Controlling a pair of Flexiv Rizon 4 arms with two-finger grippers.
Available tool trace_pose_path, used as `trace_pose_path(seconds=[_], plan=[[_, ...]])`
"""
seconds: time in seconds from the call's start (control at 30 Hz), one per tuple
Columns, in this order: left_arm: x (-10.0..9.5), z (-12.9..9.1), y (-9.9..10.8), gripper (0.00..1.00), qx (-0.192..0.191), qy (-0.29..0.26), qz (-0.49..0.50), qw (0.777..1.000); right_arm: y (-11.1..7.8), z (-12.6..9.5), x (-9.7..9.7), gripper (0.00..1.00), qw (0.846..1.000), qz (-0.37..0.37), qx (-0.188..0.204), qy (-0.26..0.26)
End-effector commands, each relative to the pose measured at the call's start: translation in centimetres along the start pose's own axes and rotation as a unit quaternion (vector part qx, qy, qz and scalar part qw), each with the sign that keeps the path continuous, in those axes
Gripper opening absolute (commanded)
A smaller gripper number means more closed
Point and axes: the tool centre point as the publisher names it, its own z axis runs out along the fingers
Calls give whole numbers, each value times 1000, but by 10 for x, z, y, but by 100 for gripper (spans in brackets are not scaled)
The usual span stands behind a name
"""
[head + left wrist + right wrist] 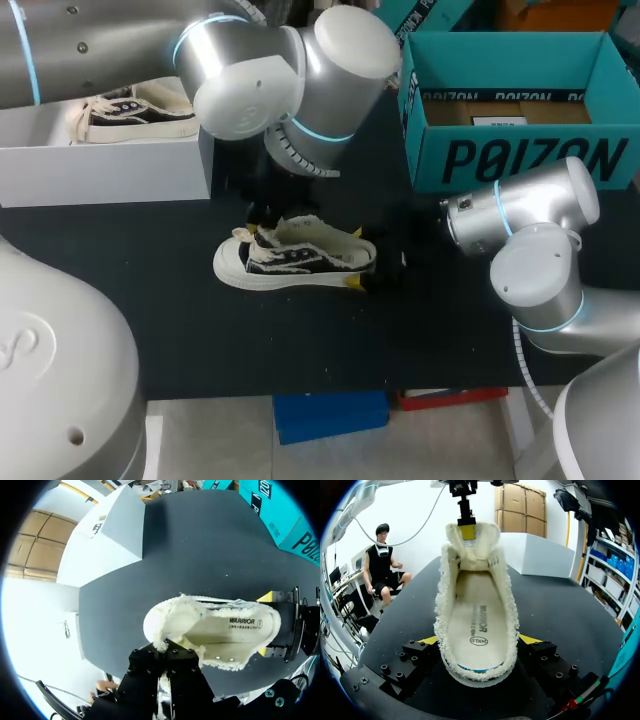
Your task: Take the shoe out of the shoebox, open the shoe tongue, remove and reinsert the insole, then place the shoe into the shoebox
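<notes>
Head view: black table [180, 330] takes up most of the frame. L arm [250, 80] comes in from left, bulky, hangs over table centre. R arm [535, 270] sits low at right. Teal shoebox [520, 150] is open at far right of table. White box [100, 165] at far left, w/ second shoe [130, 110] inside. Shoe [295, 260] is on the table btwn the two boxes, outside the shoebox, sole down, toe twd left. R gripper [479, 640] clamped on shoe heel, one yellow tip each side, both touching. L gripper [466, 530] pinched on tongue [485, 542] near its top edge; tongue stands up, clear of the opening. Insole [477, 625] lies flat inside shoe, fleece lining around it.
</notes>
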Motion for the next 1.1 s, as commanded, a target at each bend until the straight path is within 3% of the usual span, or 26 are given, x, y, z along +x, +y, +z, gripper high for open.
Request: trace_pose_path(seconds=[0.03, 0.47, 0.83, 1.1], plan=[[-10, 10, 4, 100, -2, 0, -5, 1000, -3, 5, -1, 0, 1000, 1, 1, -1], [-38, 18, 10, 100, -9, 4, -34, 999, -3, 5, -1, 0, 1000, 1, 1, -1], [-56, 42, 13, 100, -35, 4, -59, 998, -3, 5, -1, 0, 1000, 1, 1, -1], [-56, 60, 17, 100, -51, -6, -61, 997, -3, 5, -1, 0, 1000, 1, 1, -1]])
